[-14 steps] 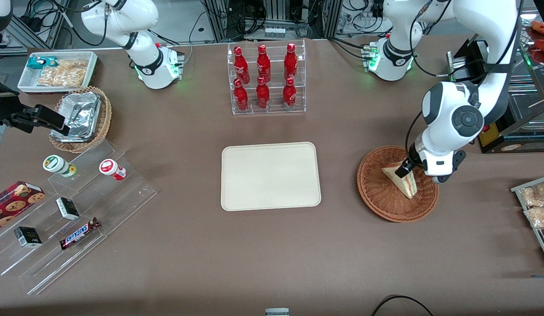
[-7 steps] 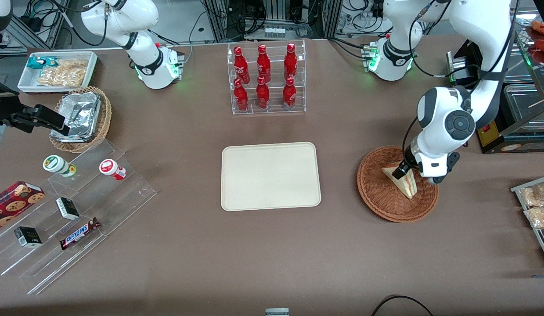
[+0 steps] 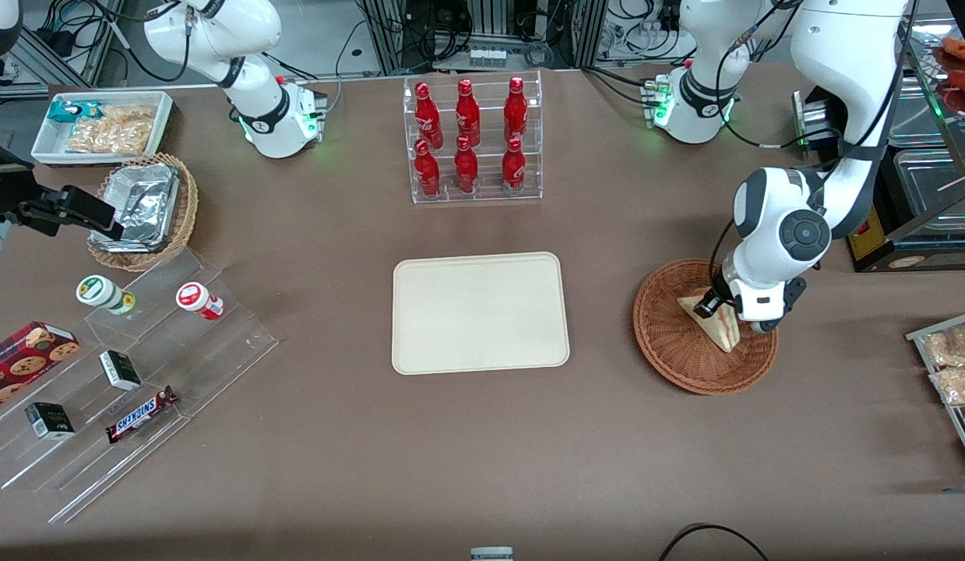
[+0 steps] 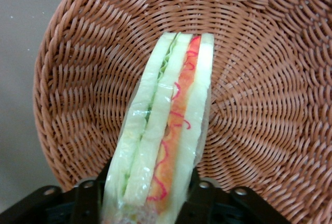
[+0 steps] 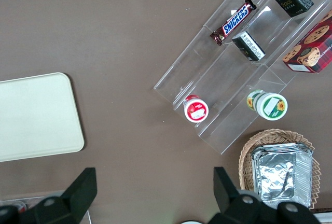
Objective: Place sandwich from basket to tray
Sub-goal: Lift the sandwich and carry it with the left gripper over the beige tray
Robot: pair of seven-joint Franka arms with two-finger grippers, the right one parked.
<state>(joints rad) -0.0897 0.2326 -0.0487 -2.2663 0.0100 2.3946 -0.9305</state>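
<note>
The sandwich (image 3: 720,327) is a pale wedge with red, orange and green filling, standing on edge in the reddish-brown wicker basket (image 3: 669,352) toward the working arm's end of the table. My gripper (image 3: 716,303) reaches down into the basket and is shut on the sandwich's end farther from the front camera. The wrist view shows the wrapped sandwich (image 4: 166,125) pinched between the two black fingers (image 4: 89,199), with basket weave (image 4: 259,105) all around it. The cream tray (image 3: 480,312) lies flat at mid-table, beside the basket, with nothing on it.
A clear rack of red bottles (image 3: 472,140) stands farther from the camera than the tray. A tan basket with a foil container (image 3: 143,210), a white snack bin (image 3: 100,125) and an acrylic step stand (image 3: 132,366) sit toward the parked arm's end. Snack packets (image 3: 953,366) lie beside the basket.
The arm's wrist and elbow have swung a little toward the tray over the basket. The gripper has come down to the sandwich, which has barely moved.
</note>
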